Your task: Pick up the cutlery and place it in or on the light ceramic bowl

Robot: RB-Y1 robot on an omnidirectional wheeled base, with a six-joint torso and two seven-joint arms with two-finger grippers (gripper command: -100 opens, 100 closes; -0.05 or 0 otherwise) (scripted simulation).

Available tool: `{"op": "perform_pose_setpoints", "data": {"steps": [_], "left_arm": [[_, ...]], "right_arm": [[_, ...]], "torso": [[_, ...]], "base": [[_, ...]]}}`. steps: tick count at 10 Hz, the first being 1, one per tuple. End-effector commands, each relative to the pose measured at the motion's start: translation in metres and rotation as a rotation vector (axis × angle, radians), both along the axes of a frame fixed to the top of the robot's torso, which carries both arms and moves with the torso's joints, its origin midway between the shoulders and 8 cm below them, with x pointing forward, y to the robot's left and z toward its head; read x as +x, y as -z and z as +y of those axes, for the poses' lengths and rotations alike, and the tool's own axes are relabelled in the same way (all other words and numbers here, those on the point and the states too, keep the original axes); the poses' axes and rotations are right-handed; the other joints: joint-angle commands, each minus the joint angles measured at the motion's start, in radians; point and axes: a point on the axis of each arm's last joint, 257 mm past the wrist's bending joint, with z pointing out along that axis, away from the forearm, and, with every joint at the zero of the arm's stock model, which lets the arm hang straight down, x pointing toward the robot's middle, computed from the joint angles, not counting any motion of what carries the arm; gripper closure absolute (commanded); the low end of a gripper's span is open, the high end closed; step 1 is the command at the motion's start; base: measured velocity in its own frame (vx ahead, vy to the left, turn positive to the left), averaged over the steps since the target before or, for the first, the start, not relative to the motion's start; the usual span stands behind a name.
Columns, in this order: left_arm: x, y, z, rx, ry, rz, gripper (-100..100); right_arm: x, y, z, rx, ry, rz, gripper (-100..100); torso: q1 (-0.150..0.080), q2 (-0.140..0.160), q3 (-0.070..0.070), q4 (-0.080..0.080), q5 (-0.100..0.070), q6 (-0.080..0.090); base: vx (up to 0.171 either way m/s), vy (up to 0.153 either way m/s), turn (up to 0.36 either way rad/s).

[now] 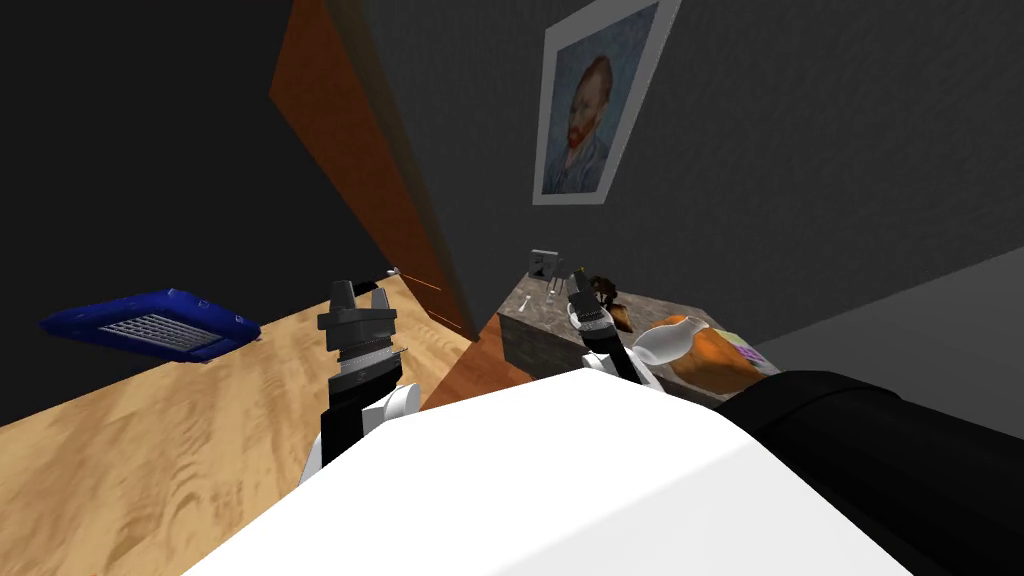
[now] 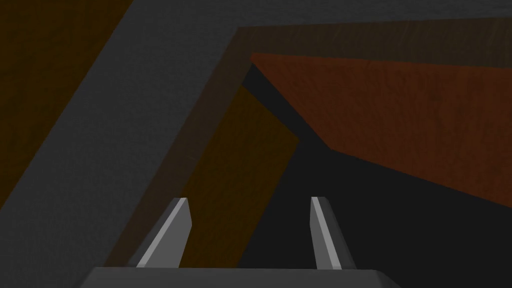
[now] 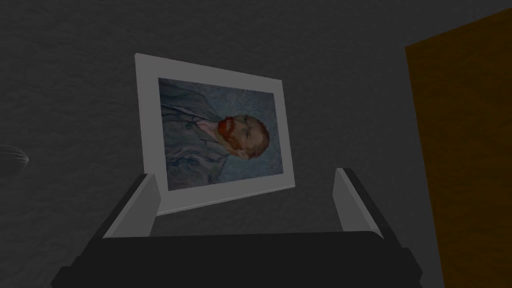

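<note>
light wood-grain floor (image 1: 150,440) covers the left side. a dark grey wall (image 1: 800,150) rises ahead and to the right, and an orange-brown wooden door panel (image 1: 350,170) stands where floor and wall meet. a white-framed portrait of a red-bearded man (image 1: 590,110) hangs on the wall above a low desk with a mottled grey-brown stone top (image 1: 520,312). a dark blue flat object with a grey grid face (image 1: 150,325) sits at the far left edge of the floor, well apart from the desk. on the desk's near right end lies an orange rounded object (image 1: 718,368), with the pale rounded bowl (image 1: 668,340) just beside it; contact between them cannot be confirmed. the left end effector (image 1: 358,292) hangs over the floor, left of the desk, fingers spread wide and empty. the right end effector (image 1: 578,280) is over the middle of the desk, fingers likewise wide apart, holding nothing. the small light grey cutlery piece (image 1: 551,290) lies flat on the desk top toward its far end, just beside the right end effector and well apart from the bowl.
</note>
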Motion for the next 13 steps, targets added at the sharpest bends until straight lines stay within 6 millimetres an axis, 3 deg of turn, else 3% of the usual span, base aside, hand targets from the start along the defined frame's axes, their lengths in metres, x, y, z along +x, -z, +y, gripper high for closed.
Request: {"op": "perform_pose_setpoints", "data": {"steps": [1, 8, 13], "left_arm": [[0.000, 0.000, 0.000, 0.000, 0.000, 0.000, 0], [0.000, 0.000, 0.000, 0.000, 0.000, 0.000, 0], [0.000, 0.000, 0.000, 0.000, 0.000, 0.000, 0]], "right_arm": [[0.000, 0.014, 0.000, -0.099, 0.005, 0.030, -100], [-0.001, 0.053, 0.003, -0.378, -0.030, 0.104, -100], [-0.005, 0.096, -0.001, -0.647, -0.071, 0.172, -100]], "torso": [[0.000, 0.000, 0.000, 0.000, 0.000, 0.000], [-0.001, -0.001, 0.000, 0.000, 0.000, 0.000], [-0.001, -0.001, -0.001, 0.000, 0.000, 0.001]], "base": [[-0.046, -0.001, 0.388], [-0.035, -0.006, 0.195], [-0.031, -0.006, 0.225]]}}
